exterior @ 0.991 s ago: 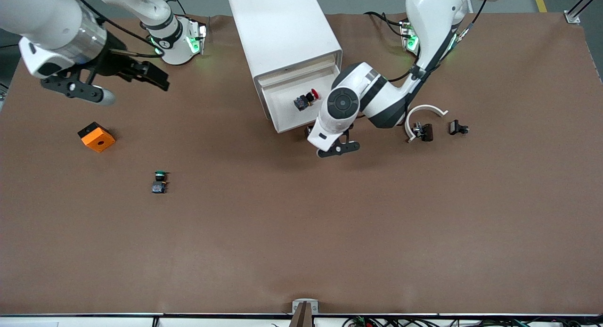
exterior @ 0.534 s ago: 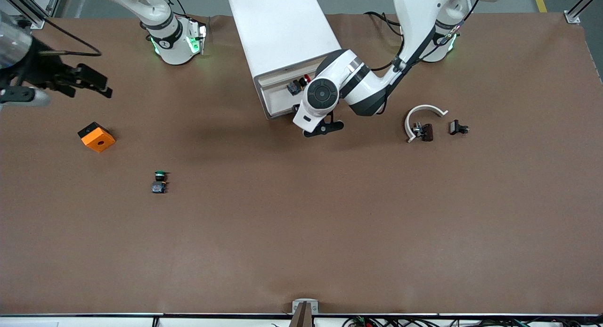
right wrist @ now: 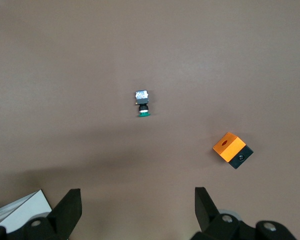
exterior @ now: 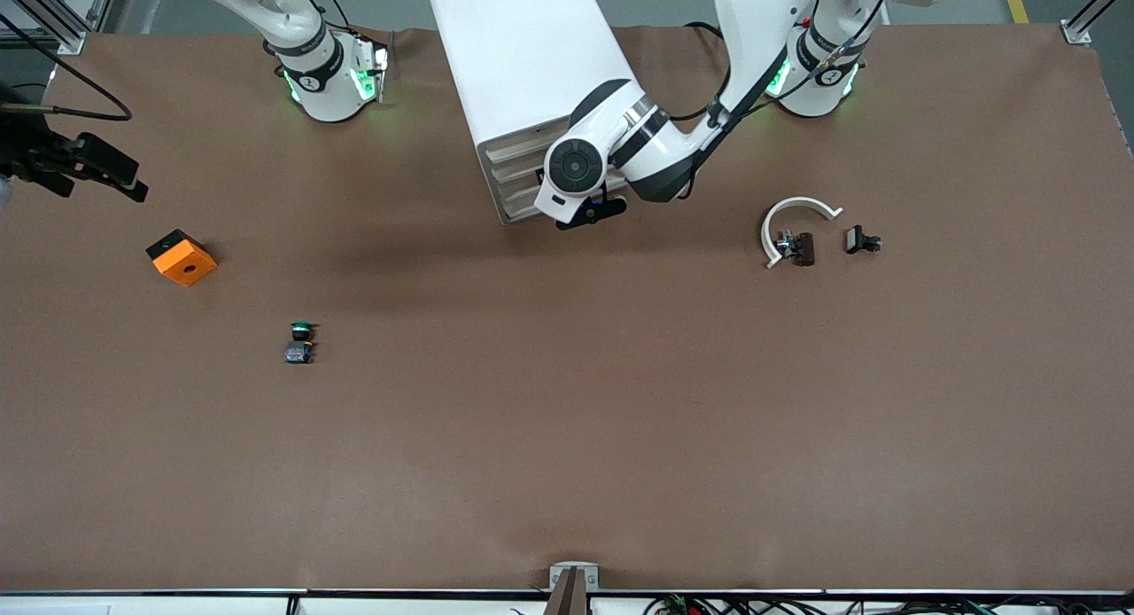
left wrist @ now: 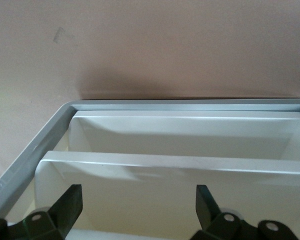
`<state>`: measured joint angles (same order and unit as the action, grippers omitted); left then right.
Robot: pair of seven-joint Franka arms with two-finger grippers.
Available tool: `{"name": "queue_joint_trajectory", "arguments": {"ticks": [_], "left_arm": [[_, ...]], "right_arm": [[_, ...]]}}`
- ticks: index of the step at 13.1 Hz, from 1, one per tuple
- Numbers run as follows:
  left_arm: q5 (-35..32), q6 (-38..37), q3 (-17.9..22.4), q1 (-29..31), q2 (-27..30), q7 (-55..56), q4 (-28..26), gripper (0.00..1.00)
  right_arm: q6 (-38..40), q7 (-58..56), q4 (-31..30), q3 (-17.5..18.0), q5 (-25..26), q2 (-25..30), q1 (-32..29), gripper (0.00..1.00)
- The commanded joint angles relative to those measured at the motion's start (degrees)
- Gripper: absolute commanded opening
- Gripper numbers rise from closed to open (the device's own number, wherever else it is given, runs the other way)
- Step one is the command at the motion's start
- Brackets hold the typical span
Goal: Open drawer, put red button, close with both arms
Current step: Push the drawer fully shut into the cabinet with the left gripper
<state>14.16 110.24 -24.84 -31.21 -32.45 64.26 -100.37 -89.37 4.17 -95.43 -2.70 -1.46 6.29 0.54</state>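
Note:
The white cabinet [exterior: 532,57] stands between the arms' bases, and its drawer front [exterior: 516,179] sits pushed in, level with the cabinet's face. The red button is hidden. My left gripper [exterior: 590,214] is against the drawer front, over the table's edge of the cabinet. In the left wrist view the left gripper [left wrist: 137,210] is open and empty, with the white drawer fronts [left wrist: 180,172] close before it. My right gripper [exterior: 89,167] is up over the right arm's end of the table. In the right wrist view it [right wrist: 137,210] is open and empty.
A green-capped button [exterior: 300,342] lies on the brown table [exterior: 567,420], also in the right wrist view [right wrist: 142,104]. An orange box [exterior: 181,257] lies near the right arm's end. A white curved piece [exterior: 797,209] and two small black parts [exterior: 861,240] lie toward the left arm's end.
The left gripper moved toward the cabinet and the drawer slid shut, taking the red button out of sight. The right gripper drew away toward its end of the table.

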Motion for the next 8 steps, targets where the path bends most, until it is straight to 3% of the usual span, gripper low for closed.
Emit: {"name": "queue_joint_trajectory", "arguments": {"ticks": [1,5,8], "left_arm": [[1.40,-1.52,-0.56,-0.69,0.28,1.74,0.26,1.00],[-0.61,-1.52,1.01,2.81,0.46,1.66,2.80,1.00],[-5.97,-1.52,2.51,7.46,0.90,1.66,6.05,1.00]], "right_arm": [[0.78,-0.22,1.82,1.12,1.02,0.39,-2.03,1.00],[1.92,-0.31,2.26,1.30,0.76,0.22,-3.01,1.00],[2.36,-0.39,3.58,1.30,0.67,0.13,-3.18,1.00]]}}
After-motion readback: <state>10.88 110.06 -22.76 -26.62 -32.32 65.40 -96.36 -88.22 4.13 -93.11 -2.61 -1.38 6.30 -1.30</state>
